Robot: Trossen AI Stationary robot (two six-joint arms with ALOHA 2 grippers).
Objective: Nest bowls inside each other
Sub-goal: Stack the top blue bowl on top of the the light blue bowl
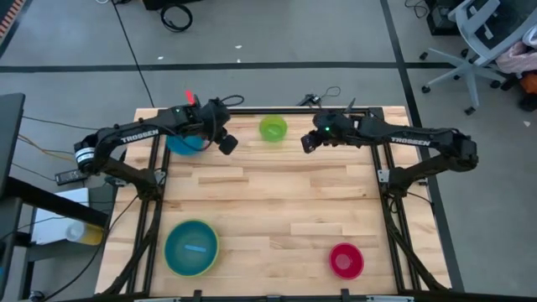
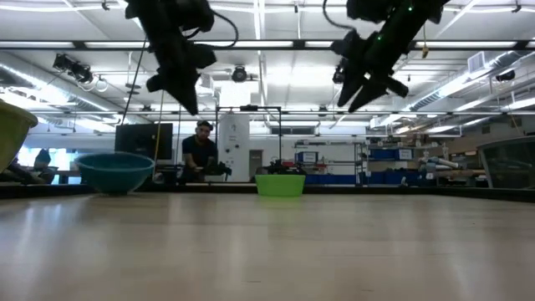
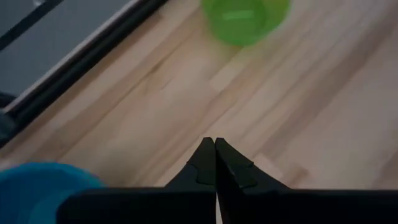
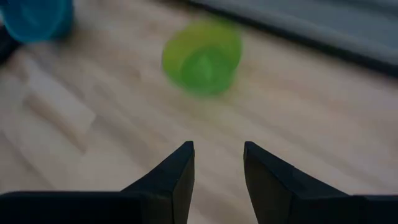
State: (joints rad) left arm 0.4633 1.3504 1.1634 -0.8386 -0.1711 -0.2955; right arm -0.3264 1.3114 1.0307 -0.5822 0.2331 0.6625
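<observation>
A small green bowl stands on its base at the table's far edge, between my two grippers. A deeper blue bowl stands far left, partly under my left arm. Near left, a large lime green bowl holds a light blue bowl. A red-pink bowl sits near right. My left gripper hangs shut above the table, left of the green bowl. My right gripper hangs open to the right of it, nothing between its fingers.
Bare wood fills the middle of the table. A black frame rail runs along the far edge behind the green bowl. In the low view a person sits in the room beyond the table.
</observation>
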